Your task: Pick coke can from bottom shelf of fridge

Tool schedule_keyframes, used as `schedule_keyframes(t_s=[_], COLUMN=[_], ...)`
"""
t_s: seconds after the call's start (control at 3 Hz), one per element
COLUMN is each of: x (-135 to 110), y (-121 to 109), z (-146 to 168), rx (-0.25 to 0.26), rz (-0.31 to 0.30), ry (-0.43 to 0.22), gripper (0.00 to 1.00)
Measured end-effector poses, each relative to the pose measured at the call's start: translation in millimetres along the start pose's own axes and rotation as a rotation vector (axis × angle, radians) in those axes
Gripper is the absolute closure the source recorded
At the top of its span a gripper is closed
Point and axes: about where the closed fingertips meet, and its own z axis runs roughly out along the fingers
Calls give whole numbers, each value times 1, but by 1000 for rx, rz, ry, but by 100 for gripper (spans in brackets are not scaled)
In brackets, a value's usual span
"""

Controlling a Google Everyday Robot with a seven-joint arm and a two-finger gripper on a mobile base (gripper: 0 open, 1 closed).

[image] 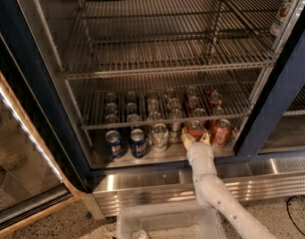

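The fridge (40,91) stands open, with wire racks above and rows of cans at the bottom. On the bottom shelf (160,156), the front row holds two blue cans, a pale can and two red coke cans. My gripper (195,137) reaches in from the lower right and sits right at the left coke can (195,128), against its front and sides. The can stands upright on the shelf. A second coke can (221,132) stands just to its right. More cans stand in rows behind, partly hidden by the wire rack (162,119).
Blue cans (114,143) (138,142) and a pale green-white can (160,136) stand left of the gripper. The glass door (18,173) hangs open at left. The ribbed steel base (142,188) runs below the shelf. A clear plastic bin (162,223) sits on the floor, and a cable (292,208) lies at right.
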Motion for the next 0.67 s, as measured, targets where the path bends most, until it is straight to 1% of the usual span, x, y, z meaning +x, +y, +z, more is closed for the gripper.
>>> schedule_keyframes(t_s=[0.33, 0.67], x=[-1, -15], y=[0, -3], z=[0, -13], rx=[0, -19], rz=[3, 31], ry=[-2, -16], gripper=[100, 100])
